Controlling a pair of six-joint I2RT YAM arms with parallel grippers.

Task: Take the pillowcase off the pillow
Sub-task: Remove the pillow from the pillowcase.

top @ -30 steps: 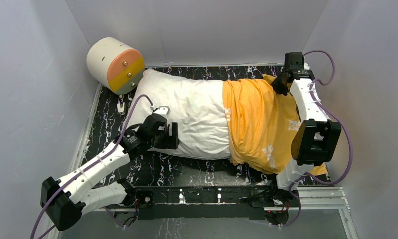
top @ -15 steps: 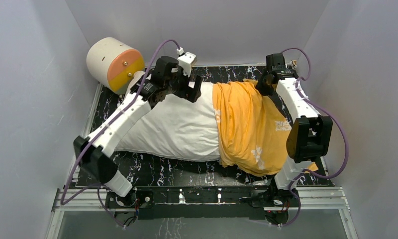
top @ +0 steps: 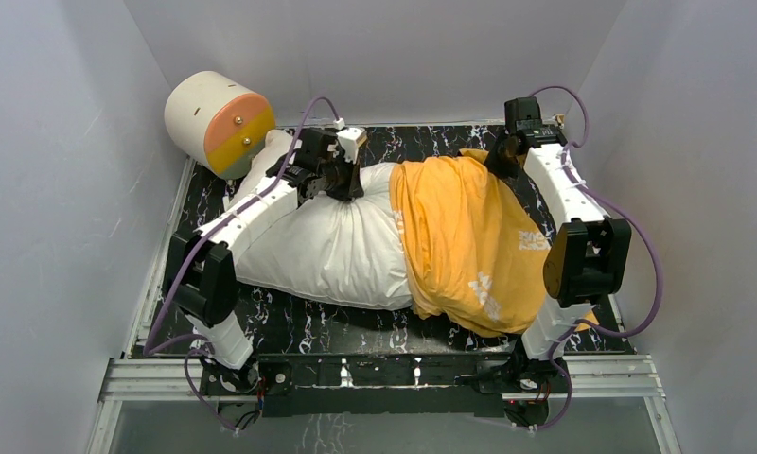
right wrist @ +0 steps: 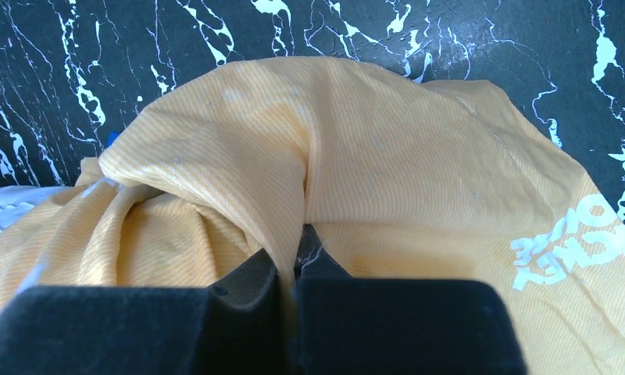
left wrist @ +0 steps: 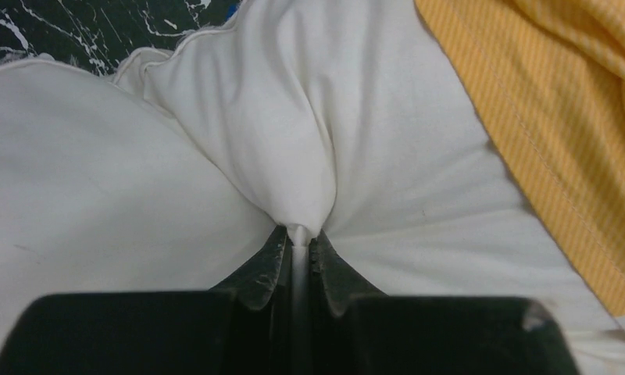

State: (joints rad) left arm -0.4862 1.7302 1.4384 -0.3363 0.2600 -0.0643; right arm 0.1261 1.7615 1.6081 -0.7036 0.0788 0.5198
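The white pillow [top: 327, 251] lies across the table, its right half still inside the orange-yellow pillowcase [top: 460, 246]. My left gripper [top: 344, 184] is shut on a pinched fold of the pillow [left wrist: 294, 156] at its far edge, just left of the pillowcase's hem [left wrist: 528, 156]. My right gripper [top: 501, 163] is shut on a raised fold of the pillowcase [right wrist: 294, 180] at its far right corner. White lettering [right wrist: 575, 242] shows on the fabric beside the right fingers.
A cream cylinder with an orange-yellow end [top: 219, 123] stands at the back left corner. The table top [top: 356, 326] is black marble-patterned, boxed in by white walls. The right arm's elbow [top: 588, 260] hangs over the pillowcase's right end.
My left arm swung from the pillow's near edge to its far edge and closed on a fold of the pillow. The pillowcase bunched slightly leftward; the right gripper kept its grip.
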